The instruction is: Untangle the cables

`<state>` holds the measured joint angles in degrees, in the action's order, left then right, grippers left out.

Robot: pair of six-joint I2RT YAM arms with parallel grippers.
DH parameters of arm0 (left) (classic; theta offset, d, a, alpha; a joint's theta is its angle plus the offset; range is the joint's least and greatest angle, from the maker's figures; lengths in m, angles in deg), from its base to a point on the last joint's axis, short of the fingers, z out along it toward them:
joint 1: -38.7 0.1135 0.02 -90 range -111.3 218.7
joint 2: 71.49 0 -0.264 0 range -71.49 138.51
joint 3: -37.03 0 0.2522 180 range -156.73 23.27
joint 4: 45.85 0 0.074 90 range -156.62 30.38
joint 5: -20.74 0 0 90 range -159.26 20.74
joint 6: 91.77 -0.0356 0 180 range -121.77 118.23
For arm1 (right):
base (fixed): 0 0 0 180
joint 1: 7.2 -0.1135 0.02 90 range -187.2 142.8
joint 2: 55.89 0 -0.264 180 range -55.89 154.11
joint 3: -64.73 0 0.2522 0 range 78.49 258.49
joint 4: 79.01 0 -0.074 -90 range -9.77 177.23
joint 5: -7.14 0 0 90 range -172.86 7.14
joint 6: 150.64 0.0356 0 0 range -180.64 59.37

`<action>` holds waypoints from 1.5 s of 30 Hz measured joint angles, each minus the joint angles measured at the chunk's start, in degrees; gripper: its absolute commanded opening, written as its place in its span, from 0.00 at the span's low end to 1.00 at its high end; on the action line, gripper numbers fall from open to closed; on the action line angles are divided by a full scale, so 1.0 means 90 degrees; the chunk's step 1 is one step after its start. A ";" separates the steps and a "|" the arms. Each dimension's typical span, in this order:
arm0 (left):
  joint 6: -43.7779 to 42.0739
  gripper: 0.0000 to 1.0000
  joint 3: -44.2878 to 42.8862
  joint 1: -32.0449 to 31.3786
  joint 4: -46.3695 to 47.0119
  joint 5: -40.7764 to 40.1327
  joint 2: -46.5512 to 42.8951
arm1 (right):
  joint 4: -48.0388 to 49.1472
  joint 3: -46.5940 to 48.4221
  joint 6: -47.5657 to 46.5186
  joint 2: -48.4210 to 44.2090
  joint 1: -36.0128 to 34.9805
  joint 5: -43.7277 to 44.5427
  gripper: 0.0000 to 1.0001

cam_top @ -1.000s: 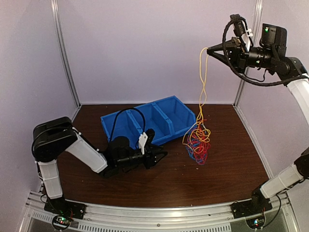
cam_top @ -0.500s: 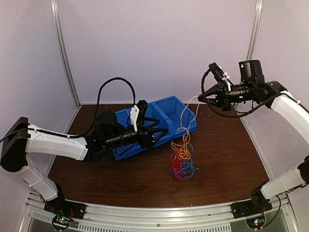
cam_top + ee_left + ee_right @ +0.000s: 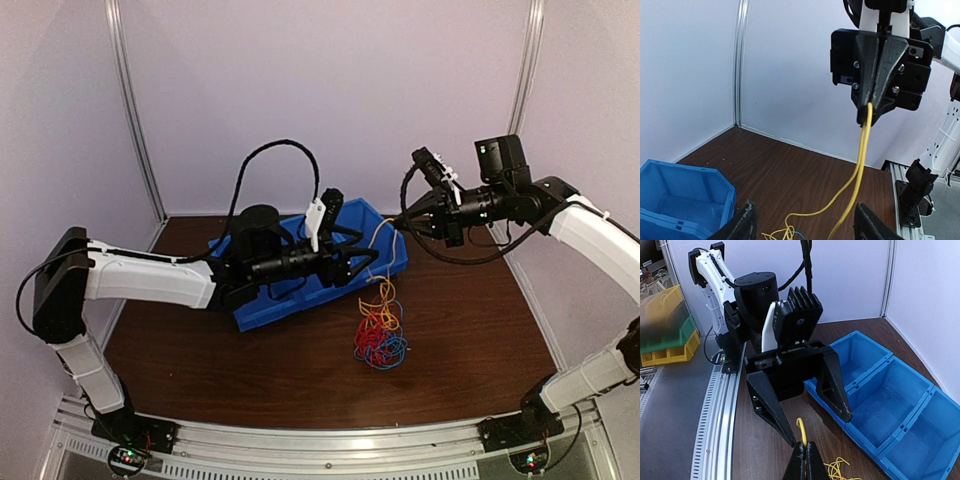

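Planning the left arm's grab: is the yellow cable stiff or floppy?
Probably floppy: the yellow cable sags in a curve below the right gripper. Likely light, since a fingertip pinch holds it up. Pulling may drag the tangled pile along.

A robotics lab test cell, it seems: plain pale walls and aluminium posts box in a dark wood-grain surface, two robot arms stand on a slotted metal rail at its near edge, and outside sit blurred, probably stacked, yellow and green storage bins.
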<state>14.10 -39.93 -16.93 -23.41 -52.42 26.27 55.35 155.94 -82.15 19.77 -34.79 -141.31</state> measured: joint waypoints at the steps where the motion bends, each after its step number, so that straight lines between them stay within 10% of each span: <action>1: 0.0000 0.58 -0.0056 0.0002 0.0007 0.0044 0.0104 | -0.0002 0.0024 0.0000 0.0029 -0.0034 0.0000 0.00; 21: 0.0036 0.46 -0.0333 -0.0005 0.0736 0.0945 0.0726 | 0.0136 0.0219 0.0158 0.0374 -0.0112 0.0000 0.00; 34: 0.0058 0.05 -0.0682 -0.0039 0.0777 0.1003 0.1044 | 0.0199 0.0250 0.0226 0.0386 -0.0112 0.0000 0.00; 41: 0.0053 0.00 -0.0692 -0.0039 0.0602 0.0789 0.0967 | 0.0372 0.0087 0.0352 0.0311 0.0168 -0.0197 0.48; 45: 0.0083 0.00 -0.0403 -0.0039 0.0316 0.0503 0.0449 | 0.0874 -0.0911 0.0483 -0.0102 0.0797 -0.0197 0.57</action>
<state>14.85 -43.56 -17.28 -20.57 -47.90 30.31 63.22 147.74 -77.80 18.85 -27.62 -143.08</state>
